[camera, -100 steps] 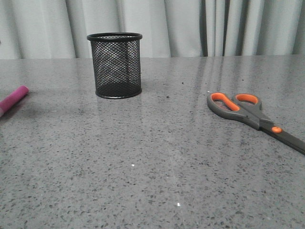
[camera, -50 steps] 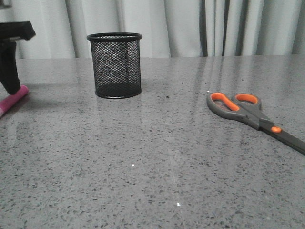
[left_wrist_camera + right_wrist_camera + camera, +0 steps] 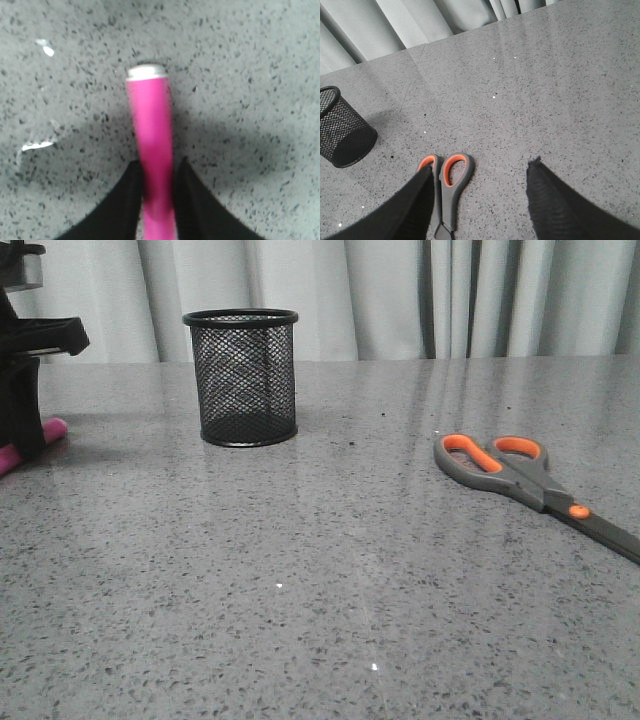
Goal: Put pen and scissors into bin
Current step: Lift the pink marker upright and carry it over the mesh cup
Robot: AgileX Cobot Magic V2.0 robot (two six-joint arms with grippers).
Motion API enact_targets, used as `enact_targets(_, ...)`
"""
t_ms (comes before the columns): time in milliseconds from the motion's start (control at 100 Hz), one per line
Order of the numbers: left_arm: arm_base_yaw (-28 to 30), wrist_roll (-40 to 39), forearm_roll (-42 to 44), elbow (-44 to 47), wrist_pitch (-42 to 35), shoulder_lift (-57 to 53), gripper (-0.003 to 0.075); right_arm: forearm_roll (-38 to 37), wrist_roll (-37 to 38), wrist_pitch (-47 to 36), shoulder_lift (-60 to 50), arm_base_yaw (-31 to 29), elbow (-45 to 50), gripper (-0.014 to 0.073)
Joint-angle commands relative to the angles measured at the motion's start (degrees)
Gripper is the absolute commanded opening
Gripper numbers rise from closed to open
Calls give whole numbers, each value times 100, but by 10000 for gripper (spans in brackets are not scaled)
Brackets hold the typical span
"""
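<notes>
Left gripper (image 3: pixel 156 192) is right on the pen (image 3: pixel 150 130), fingers hugging it both sides, long axis running straight out ahead between them. Clamped or not, can't tell.

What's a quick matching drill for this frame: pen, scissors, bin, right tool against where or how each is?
Things:
1. pen
2. scissors
3. bin
4. right tool

States:
A. upright on the table, nothing inside
B. open, above the table
C. lying flat, orange loops toward the bin's side
D. lying on the table between the left tool's fingers

Pairs: 1-D, 2-C, 3-A, 4-B
</notes>
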Motion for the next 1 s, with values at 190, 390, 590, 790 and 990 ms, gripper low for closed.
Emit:
enact_targets(190,-249,158,-192,-63,-2022,-996,-19,21,-42,-411,51,19,-221,372)
enact_targets(390,-940,350,-480,342,-4826,-1814,-18,21,-42,-401,51,19,-221,372)
enact_targets(590,-1727,306,-487,1029,-7089,-1676,-17,21,-42,-401,51,19,-221,372)
enact_targets(790,-2177,265,-387,1198,-8698,-1067,-18,21,-42,-422,51,19,-221,372)
enact_targets(990,-2225,233,-414,1198,-8852,-557,-18,21,-42,-422,51,19,-221,372)
